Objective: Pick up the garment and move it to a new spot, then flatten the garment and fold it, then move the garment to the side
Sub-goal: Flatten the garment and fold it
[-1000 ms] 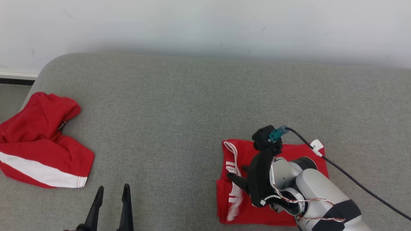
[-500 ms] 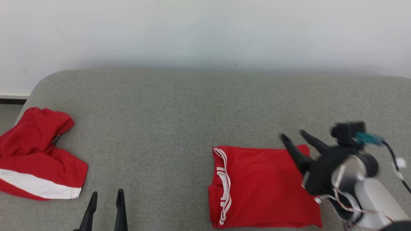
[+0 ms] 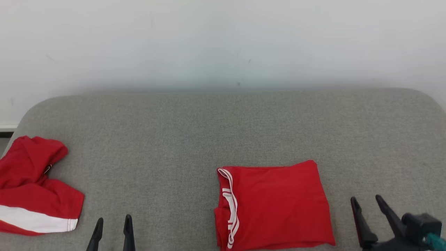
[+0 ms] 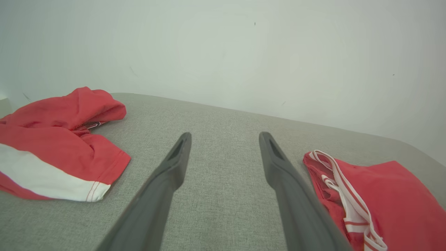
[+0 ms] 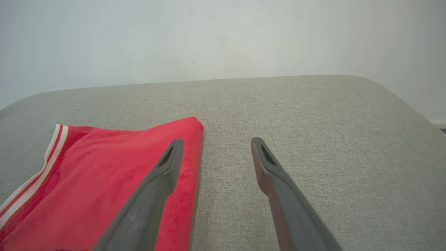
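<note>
The folded red garment (image 3: 273, 205) is laid flat on the grey cushion (image 3: 174, 139); the left tool (image 3: 114, 218) and right tool (image 3: 366, 198) are held released, nothing grasped.

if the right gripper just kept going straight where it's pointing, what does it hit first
Probably the bare grey cushion, just right of the folded red garment; the right gripper, jaws open, points past its edge. If it runs level, the white wall beyond. Depth is unclear.
</note>
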Robot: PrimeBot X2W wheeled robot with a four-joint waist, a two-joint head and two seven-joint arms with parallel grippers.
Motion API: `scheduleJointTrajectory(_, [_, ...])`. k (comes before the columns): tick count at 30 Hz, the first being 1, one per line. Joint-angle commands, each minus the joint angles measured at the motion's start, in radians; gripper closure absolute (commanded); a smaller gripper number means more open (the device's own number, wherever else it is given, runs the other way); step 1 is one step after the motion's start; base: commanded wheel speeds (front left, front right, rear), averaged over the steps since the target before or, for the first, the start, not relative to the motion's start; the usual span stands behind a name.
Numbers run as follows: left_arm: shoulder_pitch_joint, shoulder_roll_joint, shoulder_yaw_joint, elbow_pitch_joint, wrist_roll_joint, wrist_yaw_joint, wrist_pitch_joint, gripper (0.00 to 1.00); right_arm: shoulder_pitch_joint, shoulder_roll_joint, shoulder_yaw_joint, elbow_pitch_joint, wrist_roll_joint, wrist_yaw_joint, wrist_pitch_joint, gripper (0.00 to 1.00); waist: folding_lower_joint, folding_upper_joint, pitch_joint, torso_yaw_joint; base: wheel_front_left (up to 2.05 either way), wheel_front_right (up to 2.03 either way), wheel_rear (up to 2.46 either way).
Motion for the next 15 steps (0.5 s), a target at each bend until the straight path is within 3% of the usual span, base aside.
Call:
scheduleJointTrajectory(1, [0.010, -0.001, 0.002, 0.002, 0.009, 0.001, -0.003, 0.00, 0.010, 0.006, 0.000, -0.005, -0.010, -0.002, -0.012, 0.00, 0.0000, 0.0000, -0.011, -0.008, 0.00, 0.00, 0.00])
scheduleJointTrajectory(7, [0.024, -0.001, 0.018, 0.037, 0.028, -0.008, -0.003, 0.00, 0.074, 0.051, 0.011, -0.014, -0.038, -0.002, -0.113, 0.00, 0.0000, 0.0000, -0.044, -0.011, 0.00, 0.00, 0.00])
scheduleJointTrajectory(15, [0.054, -0.001, 0.039, 0.083, 0.026, -0.013, -0.003, 0.00, 0.095, 0.080, 0.044, 0.006, -0.039, -0.002, -0.130, 0.00, 0.0000, 0.0000, -0.080, -0.017, 0.00, 0.00, 0.00])
